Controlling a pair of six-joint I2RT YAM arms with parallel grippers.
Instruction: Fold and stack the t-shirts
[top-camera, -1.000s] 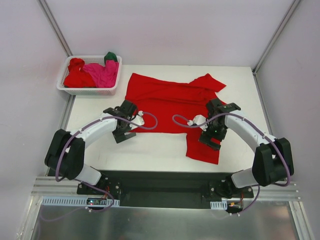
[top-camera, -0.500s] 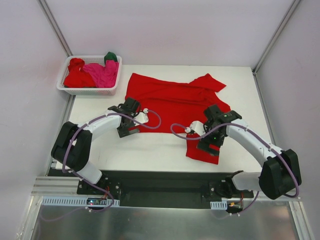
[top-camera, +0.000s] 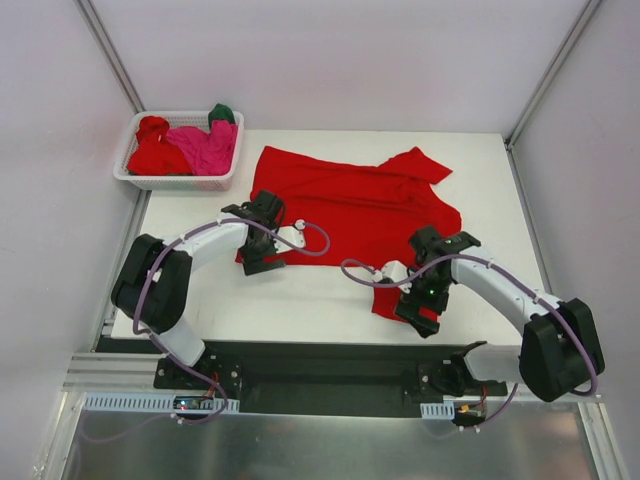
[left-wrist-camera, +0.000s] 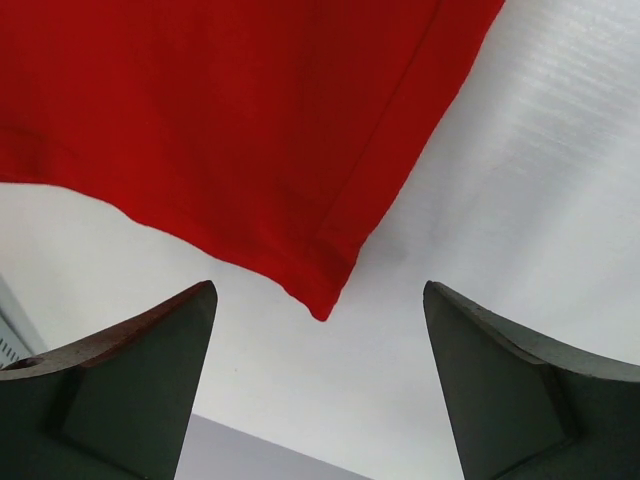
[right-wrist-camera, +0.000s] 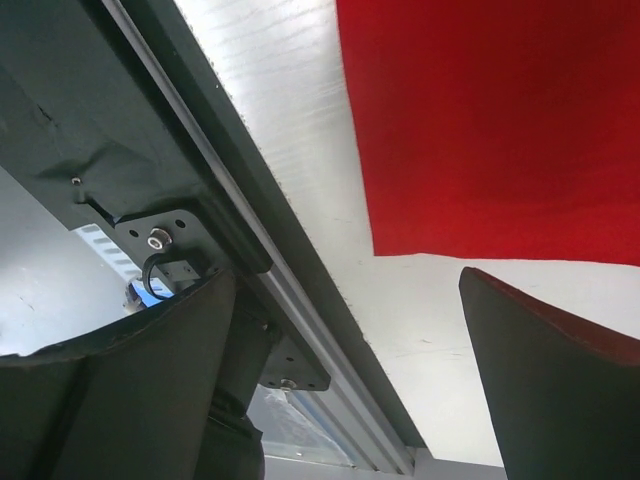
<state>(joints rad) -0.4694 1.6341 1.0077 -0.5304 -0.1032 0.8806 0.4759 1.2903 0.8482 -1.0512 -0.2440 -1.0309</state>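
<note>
The left gripper (left-wrist-camera: 320, 290) and right gripper (right-wrist-camera: 348, 273), both open and empty, have come to the near corners of the red t-shirt (top-camera: 340, 205); pinching for a fold seems next.

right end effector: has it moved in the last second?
Yes. The right end effector came closer to the table's near edge, and is now over the near hem of the spread red t-shirt.

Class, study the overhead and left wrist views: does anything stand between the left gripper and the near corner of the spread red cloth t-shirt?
Nothing visible does. The left gripper, jaws open, is poised right at the hemmed corner of the bright red cloth t-shirt. Only the bare white table shows around that corner.
</note>
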